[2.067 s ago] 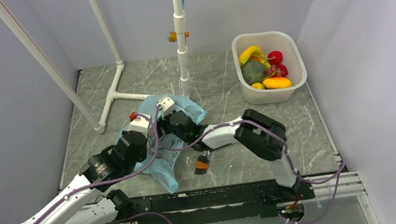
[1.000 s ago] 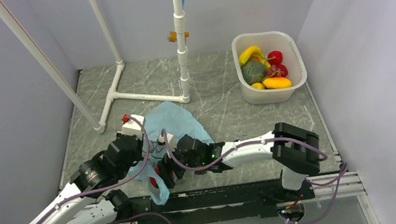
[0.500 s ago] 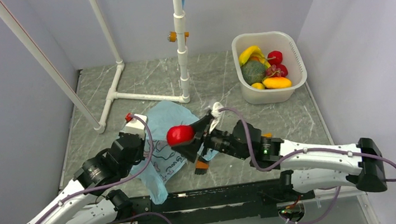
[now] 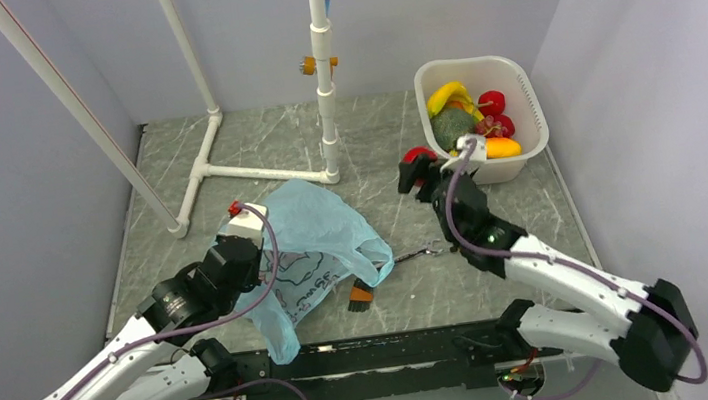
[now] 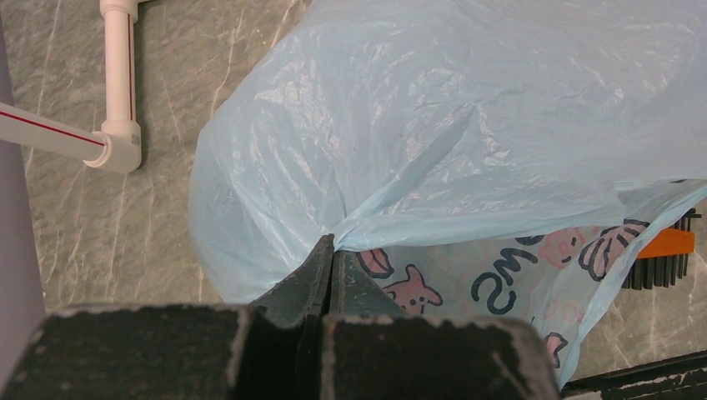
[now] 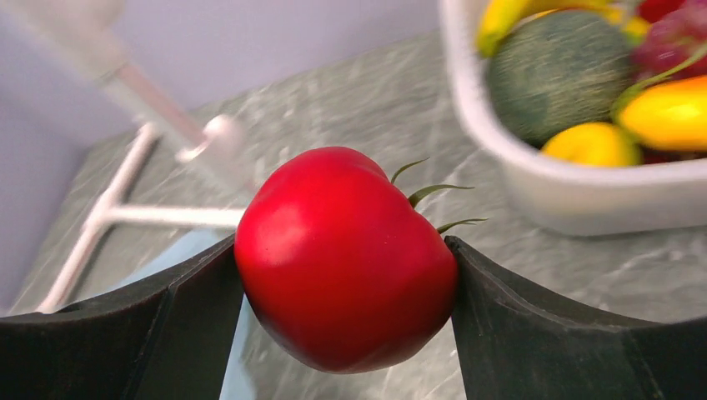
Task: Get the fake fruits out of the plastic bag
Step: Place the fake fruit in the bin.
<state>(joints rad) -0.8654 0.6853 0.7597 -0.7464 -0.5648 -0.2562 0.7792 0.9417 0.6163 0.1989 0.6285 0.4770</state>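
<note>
The light-blue plastic bag (image 4: 312, 235) with a pink cartoon print lies crumpled at the table's centre-left; it also fills the left wrist view (image 5: 467, 125). My left gripper (image 5: 332, 243) is shut on a pinched fold of the bag. My right gripper (image 4: 419, 167) is shut on a red round fruit (image 6: 346, 254) with a green stem, held in the air just left of the white tub (image 4: 457, 170). In the top view the fruit (image 4: 415, 156) shows between the fingers. The tub holds a banana (image 4: 446, 96), a mango (image 4: 496, 148), grapes (image 4: 491, 127), a red fruit (image 4: 491, 101) and a green melon (image 4: 452, 127).
A white pipe frame (image 4: 213, 146) stands at the back left, with an upright post (image 4: 322, 63) behind the bag. An orange and black brush (image 4: 361, 297) lies at the bag's near right edge. A small metal piece (image 4: 421, 251) lies on the table right of the bag.
My right gripper went into the bag, came out shut on the red fruit, and has carried it up and right to beside the tub. The left gripper kept hold of the bag.
</note>
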